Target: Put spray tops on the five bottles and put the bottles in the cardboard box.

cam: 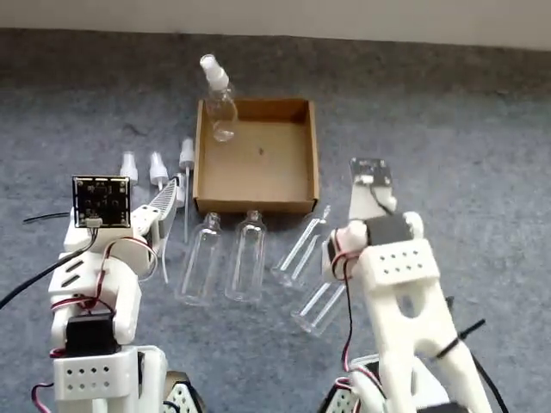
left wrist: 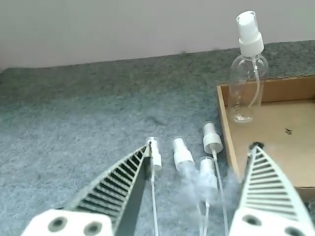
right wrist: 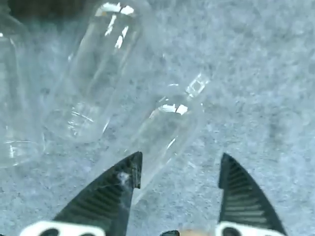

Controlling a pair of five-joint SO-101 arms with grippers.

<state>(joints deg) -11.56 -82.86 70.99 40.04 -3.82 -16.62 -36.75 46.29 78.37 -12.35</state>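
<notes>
An open cardboard box [cam: 301, 155] sits mid-table. One clear bottle with a white spray top [cam: 219, 103] stands in its far left corner, also seen from the left wrist [left wrist: 248, 81]. Several loose spray tops [left wrist: 182, 155] lie left of the box, and my left gripper [left wrist: 201, 150] hangs open just above and short of them. Several uncapped clear bottles [cam: 247, 255] lie on their sides in front of the box. My right gripper [right wrist: 181, 164] is open over the rightmost lying bottle [right wrist: 167, 132], whose near end sits at the left finger.
Grey carpet [cam: 465, 138] covers the table. The left arm [cam: 95, 284] stands at the front left, the right arm [cam: 405, 292] at the front right. A pale wall [left wrist: 123, 24] runs along the far edge. Open carpet lies right of the box.
</notes>
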